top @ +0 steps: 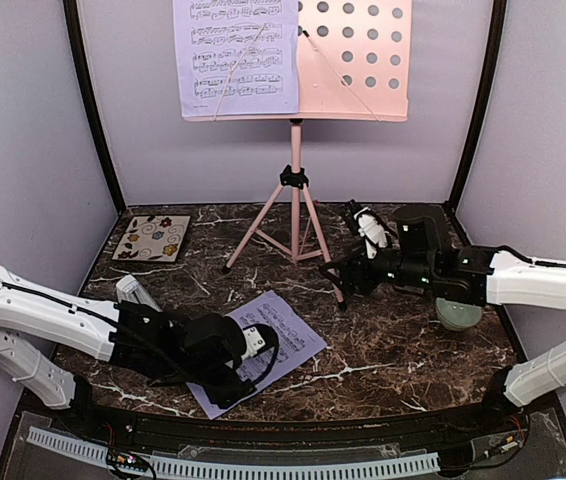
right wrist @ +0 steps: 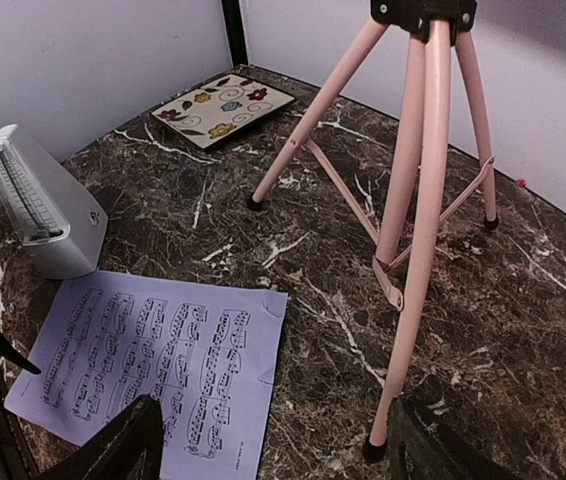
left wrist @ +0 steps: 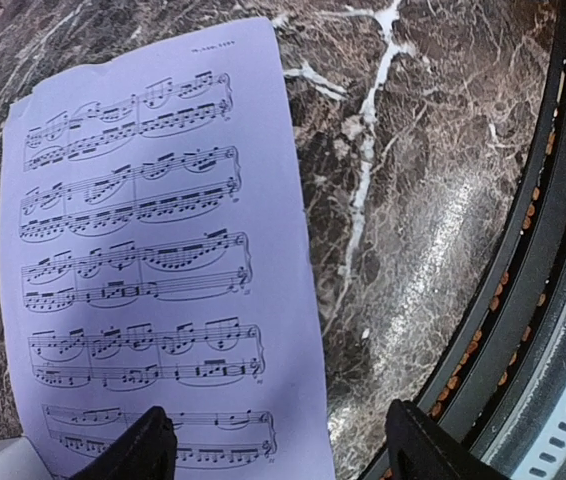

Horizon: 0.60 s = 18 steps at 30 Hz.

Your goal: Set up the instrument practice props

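Two pincers, both mine, both spread with nothing between the fingers. My left pincer [left wrist: 278, 452] hangs low over the page [left wrist: 153, 250] that lies flat on the worktop [left wrist: 413, 200]. One finger [left wrist: 143, 445] is over the page's bottom staves and the other is over bare marble beside the page's edge, near the front rim. I cannot tell whether either one touches down.

My right pincer [right wrist: 273, 450] is well above the worktop on the right side and points at the stand [right wrist: 418, 180]. The foot of the stand's nearest leg shows just beside one of my fingers; I cannot tell if they touch.

The stand is upright at the back, its three legs splayed on the marble. A second page [top: 238, 55] rests on the left half of its desk. The metronome [right wrist: 38, 205] stands upright on the left, just beyond the flat page's corner. A tile [top: 152, 238] lies in the back left corner, and a bowl [top: 458, 313] sits under my right arm.
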Motion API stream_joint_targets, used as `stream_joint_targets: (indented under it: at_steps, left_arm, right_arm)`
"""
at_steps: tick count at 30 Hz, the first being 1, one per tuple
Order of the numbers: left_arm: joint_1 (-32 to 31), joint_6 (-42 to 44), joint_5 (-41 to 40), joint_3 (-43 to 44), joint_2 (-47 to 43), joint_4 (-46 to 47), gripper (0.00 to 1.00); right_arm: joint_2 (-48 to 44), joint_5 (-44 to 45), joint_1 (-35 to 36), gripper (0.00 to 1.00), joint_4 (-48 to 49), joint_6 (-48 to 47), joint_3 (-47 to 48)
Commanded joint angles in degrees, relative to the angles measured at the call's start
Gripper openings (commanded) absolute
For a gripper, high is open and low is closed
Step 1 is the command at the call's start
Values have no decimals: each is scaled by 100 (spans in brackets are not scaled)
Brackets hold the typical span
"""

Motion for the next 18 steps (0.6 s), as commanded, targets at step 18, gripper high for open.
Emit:
stream_joint_targets:
  at_steps: [18]
  left_arm:
    - [-803,-534,-2051,2337,2984,-1923,68]
  right_arm:
    - [449,180,32,75,404,145,34]
